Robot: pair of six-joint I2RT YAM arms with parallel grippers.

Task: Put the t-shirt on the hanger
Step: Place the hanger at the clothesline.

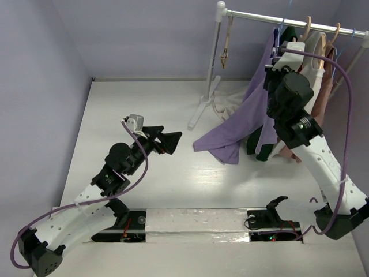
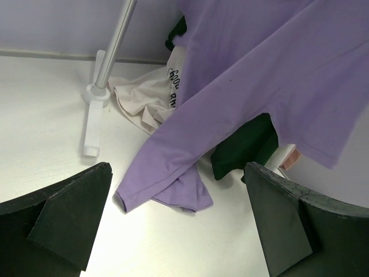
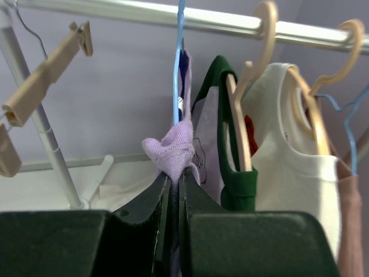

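One small bunch of the t-shirt (image 1: 242,124) is all the right gripper (image 3: 174,179) holds, clamped tight on it against the wire of the hanger (image 3: 179,69) just below the rail (image 3: 144,14), while the rest drapes from under the rail down to the table (image 1: 150,104). If it is released before the cloth is over the wire, its own weight would likely drag it off. A sideways tug could lift the hanger off the rail or snag the dark green garment (image 3: 237,187) next along it, and the left gripper (image 1: 167,141), spread wide and empty well away from the rail, could not catch anything.
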